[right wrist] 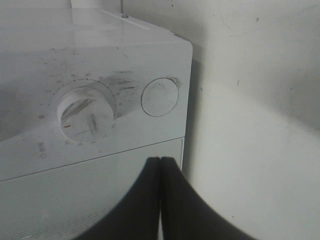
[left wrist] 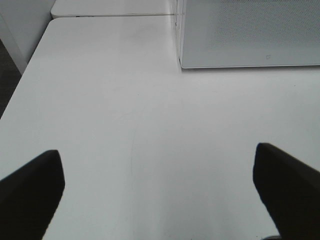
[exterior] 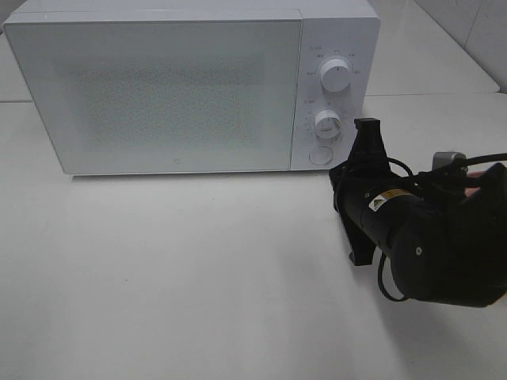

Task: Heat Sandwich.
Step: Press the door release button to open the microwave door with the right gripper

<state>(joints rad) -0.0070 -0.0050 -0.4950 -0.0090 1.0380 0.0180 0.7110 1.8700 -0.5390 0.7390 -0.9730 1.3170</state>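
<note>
Nearest the high camera, on the right of the white bench (exterior: 198, 277), the black right arm (exterior: 444, 237) lies low over the surface and reaches away toward the microwave. The right jaws are closed on nothing, their two dark fingers (right wrist: 145, 200) pressed flat together to a thin seam. In the high view their tip sits by the microwave's front right corner, just beside the lower dial and the round button. Whether it touches the panel cannot be told. On the left, the left jaws stand wide apart and empty, one dark finger (left wrist: 30, 195) at each side of the wrist view. Bare bench shows between them, and the microwave's front corner lies well ahead. Farther back, the white microwave (exterior: 158, 87) stands upright on the bench with its broad, finely dotted door (exterior: 166, 95) shut flush. Its control panel runs down the right side and carries an upper dial (exterior: 336, 75), a lower dial (exterior: 326, 123) and, lowest, a round button (exterior: 321, 155). The right wrist view shows the lower dial close up, with a small red mark (right wrist: 67, 126) on its face and grey smudges around it and the button. The sandwich appears in no view, so its place cannot be told.
</note>
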